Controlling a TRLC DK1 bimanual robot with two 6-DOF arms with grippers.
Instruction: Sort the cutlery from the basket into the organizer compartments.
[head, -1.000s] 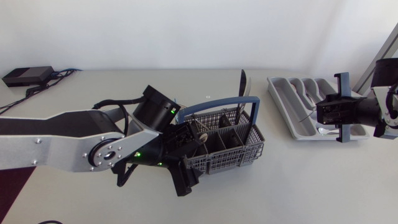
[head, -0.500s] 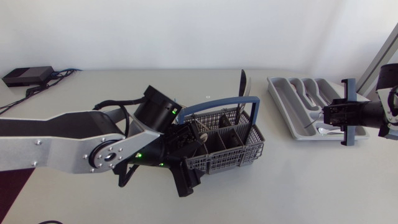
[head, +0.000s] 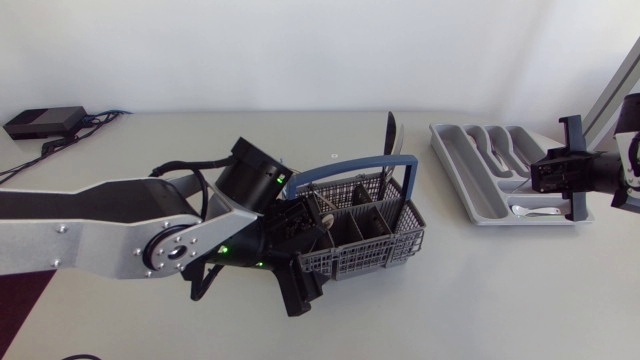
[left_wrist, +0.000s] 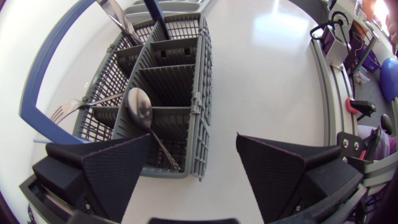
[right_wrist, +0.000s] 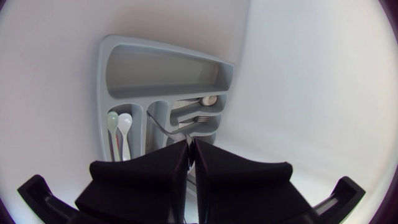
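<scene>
Grey plastic basket (head: 365, 262) sits mid-table with cutlery left in it: a spoon (left_wrist: 140, 109), a fork (left_wrist: 62, 112) and a dark-handled knife (head: 390, 135) are what I can make out. My left gripper (left_wrist: 194, 143) is spread wide at the basket's corner, one finger over the mesh, the other over bare table, gripping nothing. The organizer (head: 455, 170) holds two white spoons (right_wrist: 118, 124), a second fork (right_wrist: 199, 118) and a metal spoon (right_wrist: 208, 99), so I judge the job partly done. My right gripper (right_wrist: 189, 146) hangs at the organizer's edge, fingers pressed together. Another thin metal utensil runs toward their tips, and I can't tell whether they pinch it.
</scene>
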